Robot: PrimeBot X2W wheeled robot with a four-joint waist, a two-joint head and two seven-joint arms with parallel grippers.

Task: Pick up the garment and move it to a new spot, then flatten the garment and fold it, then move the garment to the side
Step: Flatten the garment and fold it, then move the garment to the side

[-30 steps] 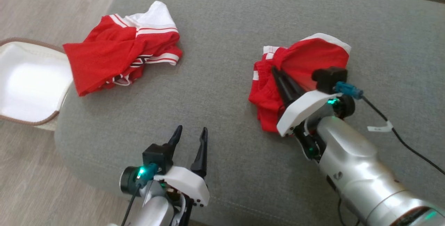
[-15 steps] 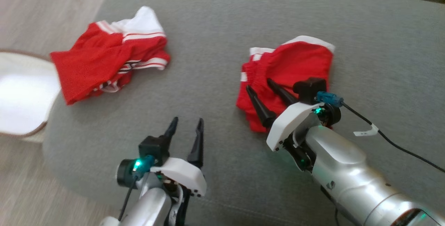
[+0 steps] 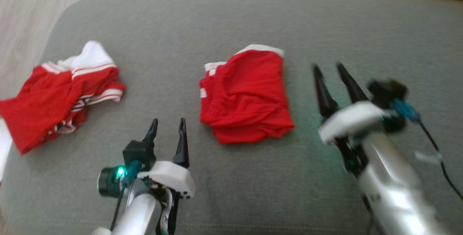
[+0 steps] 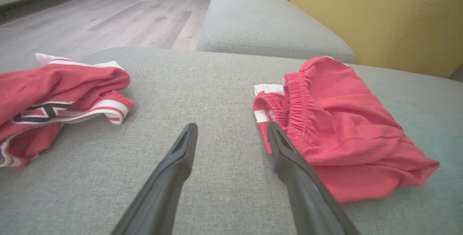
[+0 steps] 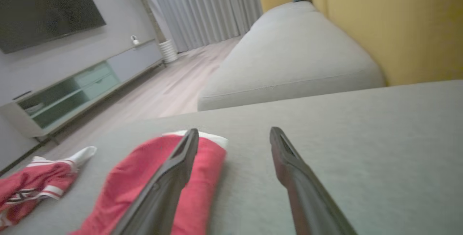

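Note:
The garment [image 3: 246,94], red shorts with white trim and an elastic waistband, lies loosely folded in the middle of the grey cushion [image 3: 231,25]. My right gripper [image 3: 328,66] hovers open just to its right, holding nothing and blurred by motion. In the right wrist view the garment [image 5: 134,170] lies to the left of the open right gripper [image 5: 233,130]. My left gripper [image 3: 168,121] is open and empty near the cushion's front, left of the garment. Between the open left gripper [image 4: 231,126] fingers is bare cushion, with the garment [image 4: 343,126] just off to the right.
A second, crumpled red-and-white garment [image 3: 61,90] lies at the cushion's left end [image 4: 61,94]. Wooden floor [image 3: 21,14] lies beyond the left edge. Another grey seat [image 4: 260,21] and a yellow backrest [image 4: 379,18] stand behind. A low TV cabinet [image 5: 79,83] is across the room.
The right gripper opened, let go of the garment and drew back to its right. The garment now lies free. The head camera shifted, so the whole picture moved; the left gripper stays open.

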